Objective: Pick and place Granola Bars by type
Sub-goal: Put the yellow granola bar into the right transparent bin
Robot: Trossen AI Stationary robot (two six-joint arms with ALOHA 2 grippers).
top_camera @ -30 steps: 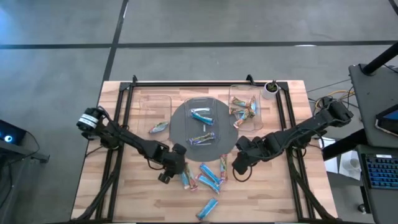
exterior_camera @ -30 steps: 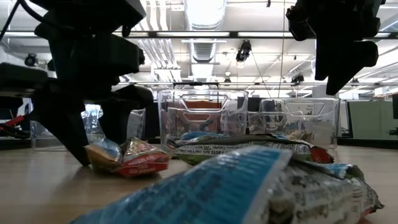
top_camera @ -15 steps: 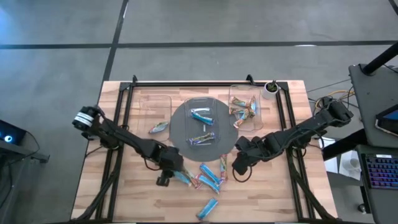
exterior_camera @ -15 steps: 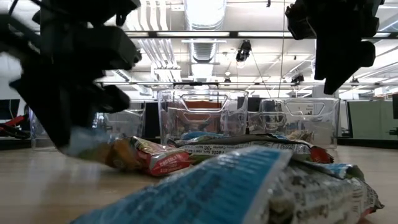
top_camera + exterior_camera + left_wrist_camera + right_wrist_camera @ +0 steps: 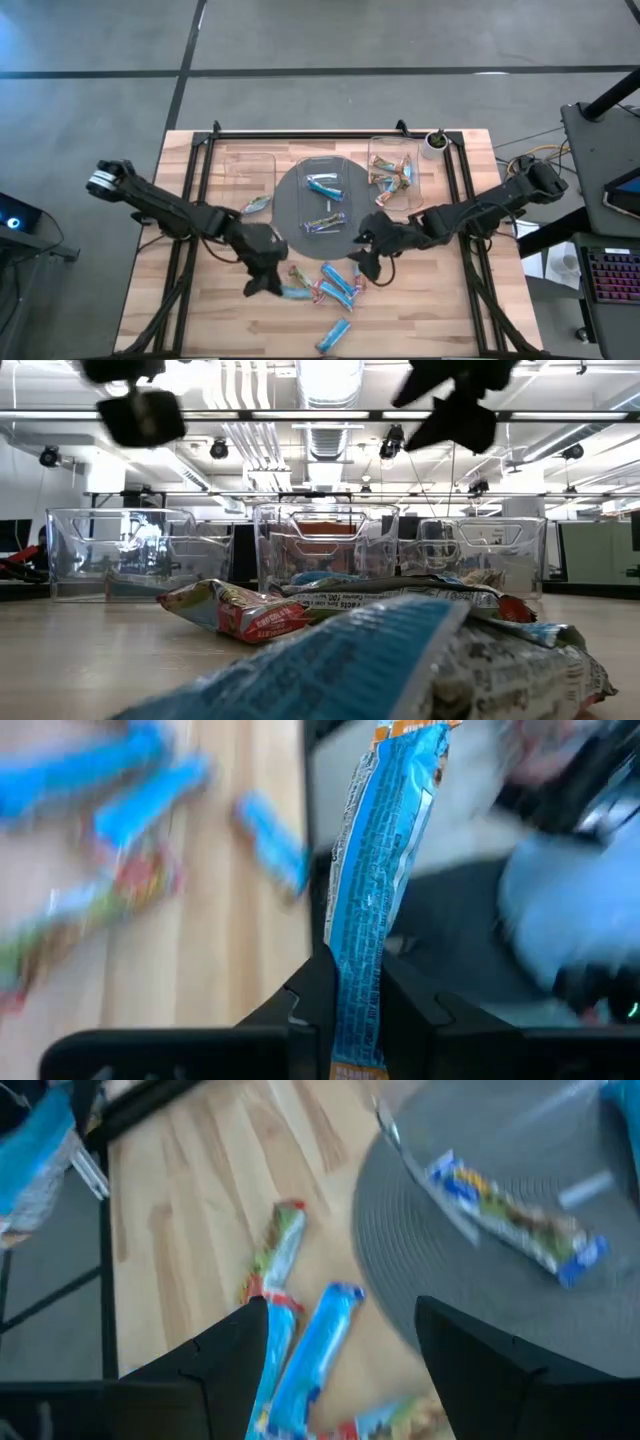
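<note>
My left gripper (image 5: 258,286) is shut on a light-blue granola bar (image 5: 291,293), up off the table near its front. My right gripper (image 5: 361,263) hovers open at the near right rim of the round grey plate (image 5: 290,205), above loose bars (image 5: 318,1342). Several more bars (image 5: 338,287) lie flat on the wood. One bar (image 5: 334,335) lies nearer the front edge. Two bars (image 5: 323,186) rest on the plate. One bar (image 5: 257,205) lies to the plate's left. The right clear tray (image 5: 412,190) holds several. My left gripper pinches the light-blue bar near one end (image 5: 356,1020) between its two fingers. The rest of the bar (image 5: 385,850) runs on forward past the fingertips, along the fingers. In the high view it points toward the table's right, and it shows lifted off the wood.
Three clear trays (image 5: 320,545) stand in a row at the far side. A small white cup (image 5: 434,145) sits at the far right corner. Black rails (image 5: 195,190) run along both table sides. Bare wood lies at the near left.
My left gripper has shut on the light-blue bar and risen with it, drifting slightly toward the table's left edge; the bar has come off the wood. My right gripper has moved left toward the plate's rim and the loose bars, and has tipped.
</note>
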